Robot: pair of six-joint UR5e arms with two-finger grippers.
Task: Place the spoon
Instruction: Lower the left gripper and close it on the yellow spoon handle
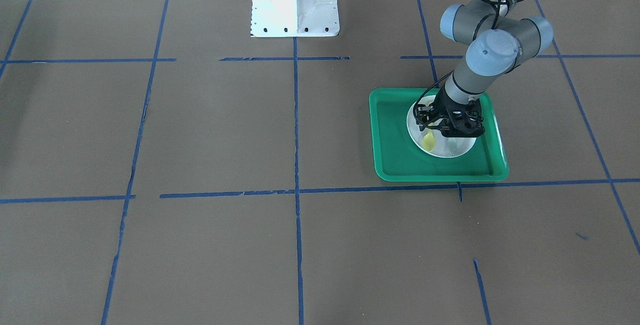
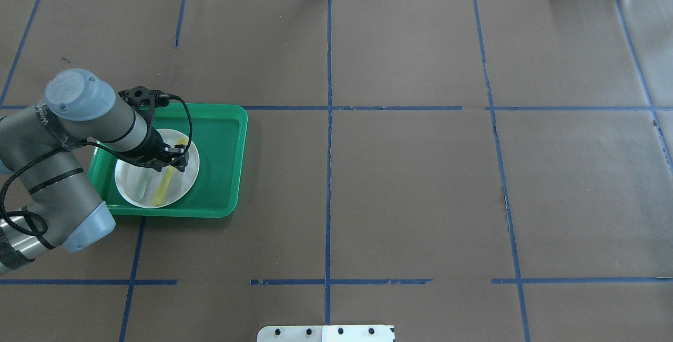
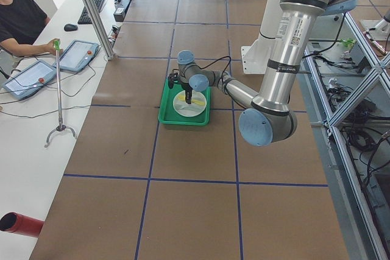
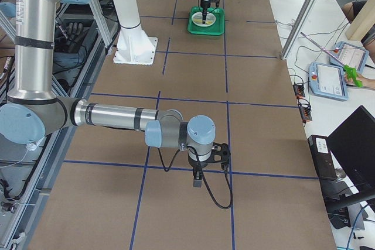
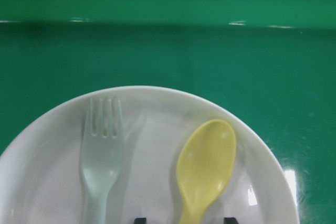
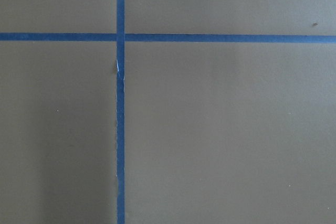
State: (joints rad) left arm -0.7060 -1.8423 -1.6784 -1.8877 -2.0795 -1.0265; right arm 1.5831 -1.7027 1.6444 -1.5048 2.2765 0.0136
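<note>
The yellow spoon (image 5: 206, 166) lies flat on the white plate (image 5: 152, 129), beside a pale grey-green fork (image 5: 102, 156). The plate sits in a green tray (image 2: 221, 163). My left gripper (image 2: 169, 166) points down over the plate, open, with one fingertip on each side of the spoon's handle and not clamping it. The spoon also shows in the overhead view (image 2: 164, 187) and in the front view (image 1: 429, 141). My right gripper (image 4: 197, 181) hangs low over bare table, far from the tray, and I cannot tell whether it is open or shut.
The table is brown paper with blue tape lines (image 2: 329, 121). The robot's white base (image 1: 294, 2) stands at the table's edge. The tray's raised rim (image 5: 168, 9) runs just beyond the plate. Operators' tablets (image 3: 76, 55) lie on a side desk.
</note>
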